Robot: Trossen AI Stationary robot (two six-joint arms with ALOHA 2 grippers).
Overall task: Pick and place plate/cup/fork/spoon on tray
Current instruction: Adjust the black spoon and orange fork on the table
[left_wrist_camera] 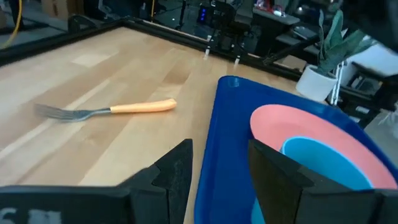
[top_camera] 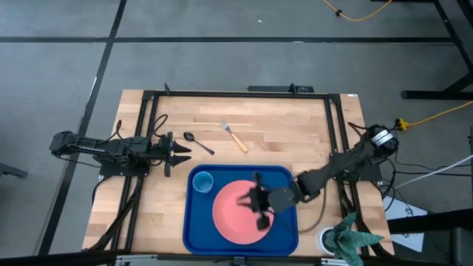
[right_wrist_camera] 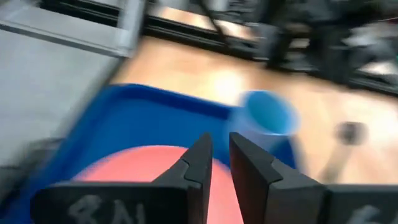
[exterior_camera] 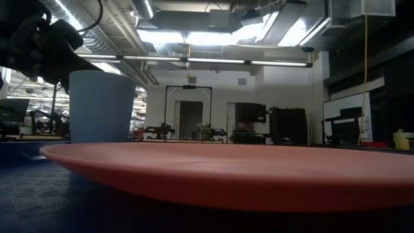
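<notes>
The round salmon-pink plate [top_camera: 238,207] is lying flat in the large dark-blue rectangular tray [top_camera: 284,233], with the small light-blue cup [top_camera: 203,181] sitting in a tray corner beside it. The right gripper [top_camera: 256,199] is hovering over the plate, fingers narrowly parted, gripping nothing. The tan-handled metal fork [top_camera: 235,136] and small dark spoon [top_camera: 197,142] are lying on the wooden table [top_camera: 295,129]. The left gripper [top_camera: 185,151] is waiting near the spoon, fingers apart.

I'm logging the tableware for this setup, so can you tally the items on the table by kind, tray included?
Plate: 1, on the tray
Cup: 1, on the tray
Fork: 1, on the table
Spoon: 1, on the table
Tray: 1
White pot with green plant: 1
Total: 6
</notes>
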